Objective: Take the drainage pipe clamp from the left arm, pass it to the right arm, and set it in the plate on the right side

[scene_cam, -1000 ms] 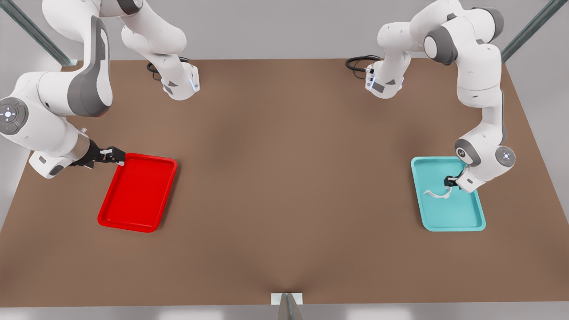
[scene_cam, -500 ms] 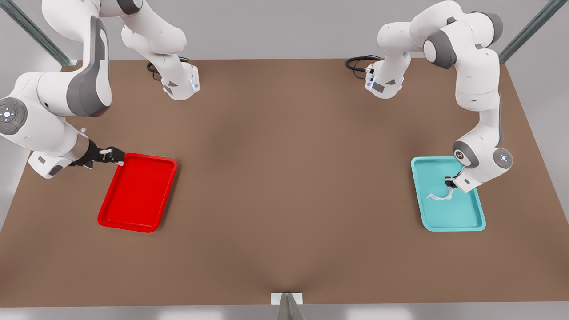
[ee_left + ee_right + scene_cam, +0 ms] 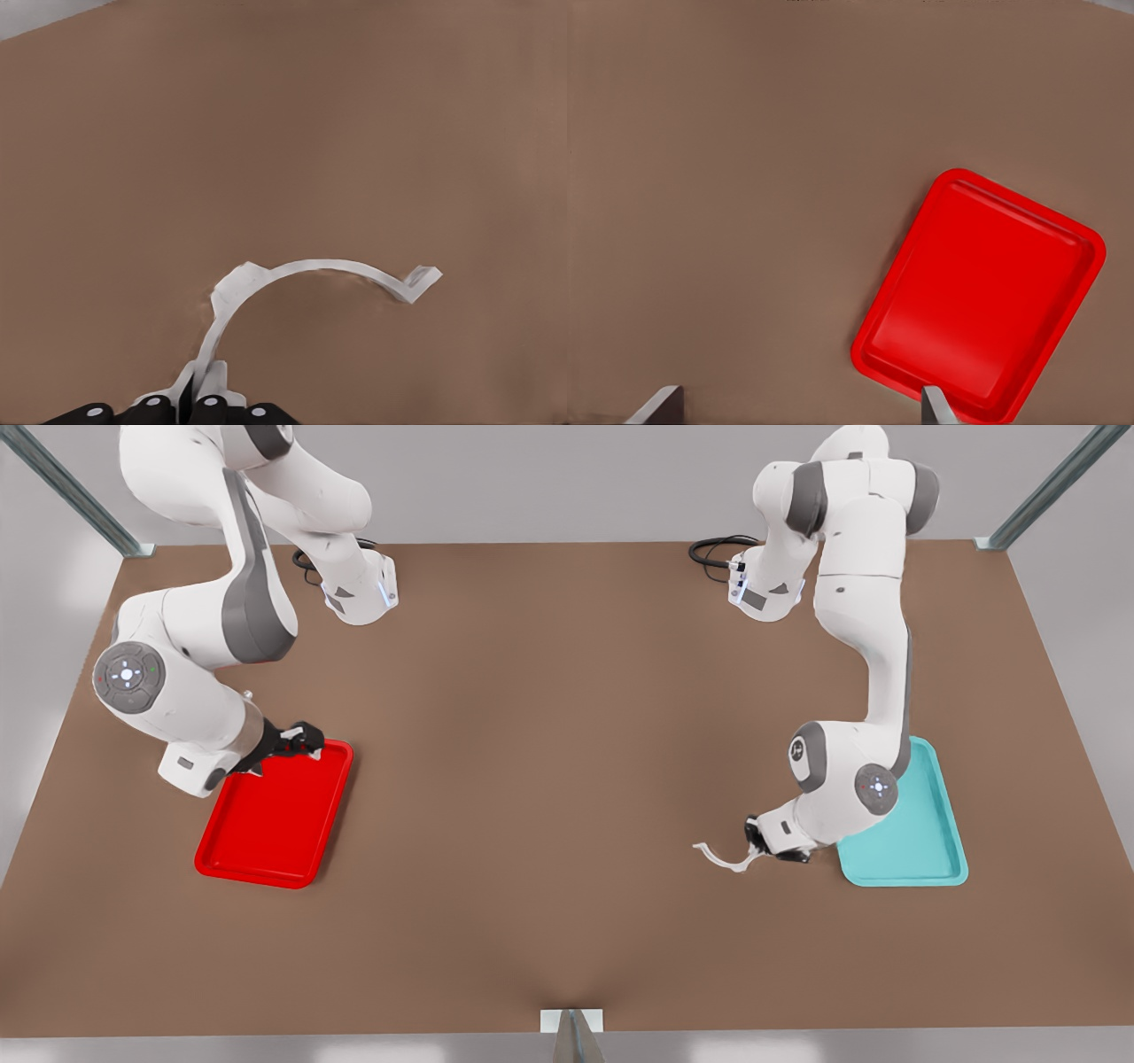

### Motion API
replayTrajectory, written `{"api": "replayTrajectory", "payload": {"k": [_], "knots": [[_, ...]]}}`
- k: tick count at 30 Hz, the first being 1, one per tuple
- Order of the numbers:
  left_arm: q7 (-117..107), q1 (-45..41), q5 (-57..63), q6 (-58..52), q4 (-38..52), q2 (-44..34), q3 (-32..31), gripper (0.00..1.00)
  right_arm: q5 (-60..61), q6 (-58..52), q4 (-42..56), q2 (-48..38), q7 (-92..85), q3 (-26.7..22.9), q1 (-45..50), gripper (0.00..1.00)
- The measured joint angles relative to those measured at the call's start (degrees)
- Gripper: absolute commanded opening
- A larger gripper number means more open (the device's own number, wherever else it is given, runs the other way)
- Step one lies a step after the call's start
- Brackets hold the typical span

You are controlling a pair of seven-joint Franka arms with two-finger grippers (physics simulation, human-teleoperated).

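The white drainage pipe clamp (image 3: 719, 859) hangs just above the brown table, a little to the front view's left of the teal tray. My left gripper (image 3: 751, 849) is shut on one end of it. In the left wrist view the clamp (image 3: 301, 270) arcs away from my left gripper (image 3: 202, 394), its far tab free. The red plate (image 3: 266, 841) lies at the front view's left. My right gripper (image 3: 306, 746) hovers over the plate's far corner, open and holding nothing. The right wrist view shows the plate (image 3: 983, 310) beyond my right gripper (image 3: 797, 405).
A teal tray (image 3: 930, 850) lies at the front view's right, partly under the left arm's wrist. Both arm bases and black cables (image 3: 713, 549) stand at the table's far edge. Bare brown table (image 3: 549, 779) stretches between the two trays.
The left gripper lifted the clamp out of the teal tray and carried it toward the front view's left, past the tray's edge. The right gripper shifted toward the front view's right, over the plate's far corner.
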Motion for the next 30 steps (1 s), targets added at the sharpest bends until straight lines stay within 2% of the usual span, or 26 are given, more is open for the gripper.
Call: {"api": "replayTrajectory", "payload": {"k": [5,10,22,30], "knots": [[-8.8,-9.6,-1.3,-3.0,9.1,1.8,-2.4,0.21,3.8,4.7,6.3,12.0,0.1,7.3,0.7,1.0],[-16.1,-15.5,-1.3,-0.4,12.9,5.5,-5.5,0.21,5.8,8.1,17.6,21.8,1.7,8.6,11.4,1.0],[-31.0,-17.6,-1.6,4.7,15.2,6.4,-6.7,0.21,6.6,14.9,15.6,26.2,6.0,8.9,14.7,1.0],[-37.2,-17.7,-1.7,5.2,15.2,6.3,-7.0,0.21,6.6,24.0,15.6,29.8,7.6,8.9,16.6,1.0]]}}
